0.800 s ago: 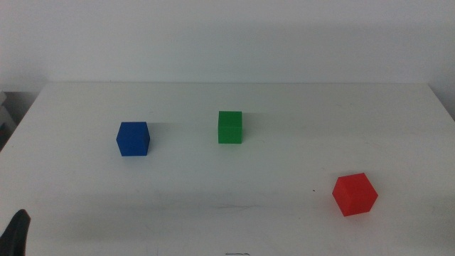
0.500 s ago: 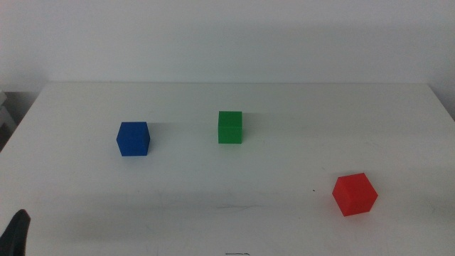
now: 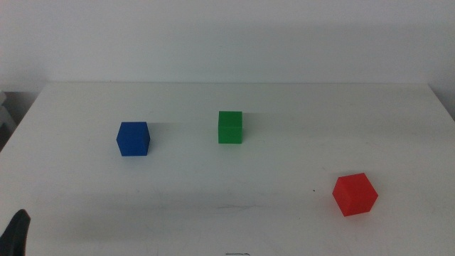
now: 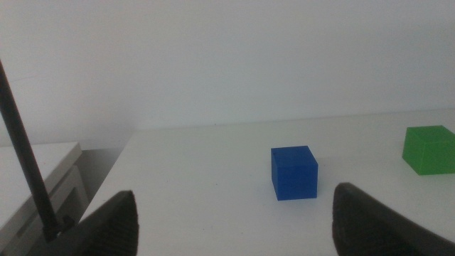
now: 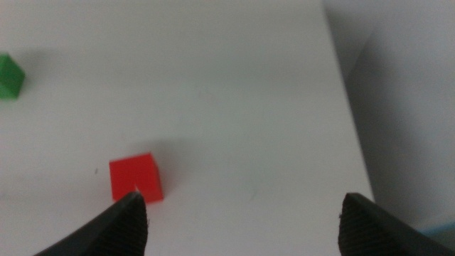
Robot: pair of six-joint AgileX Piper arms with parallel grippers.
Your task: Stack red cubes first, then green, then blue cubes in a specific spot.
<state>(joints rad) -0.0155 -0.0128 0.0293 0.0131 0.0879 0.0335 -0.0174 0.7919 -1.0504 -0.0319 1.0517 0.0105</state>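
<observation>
Red cube (image 3: 354, 193) alone on white counter (image 3: 234, 185), near right front, turned slightly askew, nothing touching it. Green cube (image 3: 229, 127) near counter middle, further back, square-on. Blue cube (image 3: 133, 138) left of green, well apart, also flat on counter. All three separate, none stacked. Left gripper (image 4: 234, 217) low at front left edge, only a dark tip visible in middle view (image 3: 15, 233); fingers (image 4: 114, 224) spread wide, released, holding nothing, blue cube ahead between them but well off, green cube (image 4: 429, 149) at edge of that view. Right gripper (image 5: 242, 220) above right side of counter, out of middle view; fingers (image 5: 121, 220) spread wide, released, empty; red cube (image 5: 135, 178) just beside one fingertip in wrist view, contact unclear. Green cube (image 5: 10, 75) far off in that view.
</observation>
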